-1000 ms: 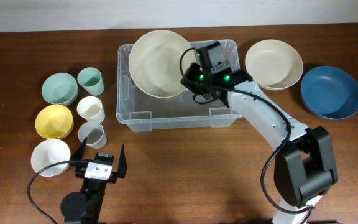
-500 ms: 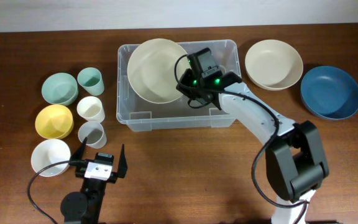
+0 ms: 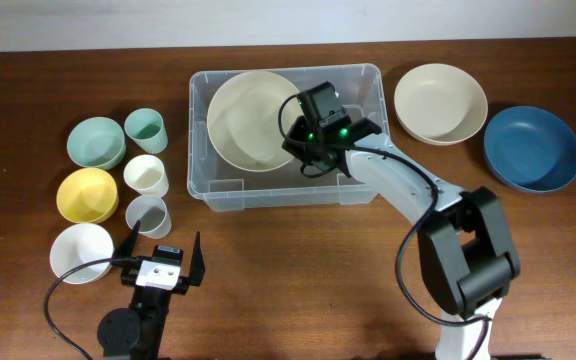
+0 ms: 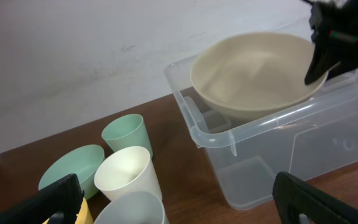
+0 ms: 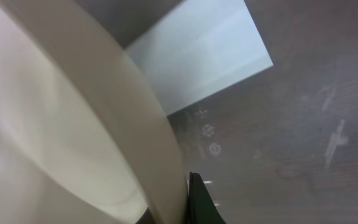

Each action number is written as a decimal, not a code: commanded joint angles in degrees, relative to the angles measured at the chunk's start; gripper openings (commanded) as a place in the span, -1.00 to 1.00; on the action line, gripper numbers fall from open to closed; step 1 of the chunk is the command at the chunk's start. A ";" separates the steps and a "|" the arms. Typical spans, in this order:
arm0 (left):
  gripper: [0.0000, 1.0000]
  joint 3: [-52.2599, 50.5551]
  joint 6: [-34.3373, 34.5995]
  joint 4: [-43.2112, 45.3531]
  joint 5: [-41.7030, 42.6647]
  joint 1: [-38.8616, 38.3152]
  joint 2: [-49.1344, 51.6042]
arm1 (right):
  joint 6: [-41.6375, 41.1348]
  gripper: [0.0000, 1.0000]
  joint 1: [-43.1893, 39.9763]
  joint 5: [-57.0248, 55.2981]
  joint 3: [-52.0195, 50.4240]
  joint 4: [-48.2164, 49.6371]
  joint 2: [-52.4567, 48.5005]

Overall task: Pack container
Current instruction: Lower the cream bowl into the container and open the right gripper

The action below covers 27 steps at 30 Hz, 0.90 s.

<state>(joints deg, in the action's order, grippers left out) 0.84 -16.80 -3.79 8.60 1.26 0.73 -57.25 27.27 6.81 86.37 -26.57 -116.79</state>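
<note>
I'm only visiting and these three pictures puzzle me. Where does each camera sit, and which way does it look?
Overhead: fixed above the table, looking straight down; shows the left gripper open and the right gripper holding the cream bowl partly inside the container.
Left wrist: on the left arm, low, looking across at the container; its fingers fill the bottom corners.
Right wrist: close against the bowl's rim, facing down at the container's floor; one finger shows.
Shared: all three see the cream bowl.
</note>
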 commanded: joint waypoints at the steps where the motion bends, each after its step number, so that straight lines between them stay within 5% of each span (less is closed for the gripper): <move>1: 0.99 -0.33 -0.44 -0.07 0.46 0.26 -0.39 | -0.72 -0.92 1.05 -0.59 0.94 0.44 -1.44; 18: 0.99 -0.31 -0.44 -0.07 0.44 0.26 -0.39 | -0.22 -0.89 1.27 -0.17 0.94 -0.50 -1.66; 27: 0.99 -0.31 -0.44 -0.09 0.44 0.26 -0.39 | -0.02 -0.14 1.27 0.28 0.94 -1.09 -1.66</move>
<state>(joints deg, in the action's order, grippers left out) 0.84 -16.78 -3.79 8.62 1.28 0.73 -57.60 27.97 6.94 86.37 -27.46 -118.39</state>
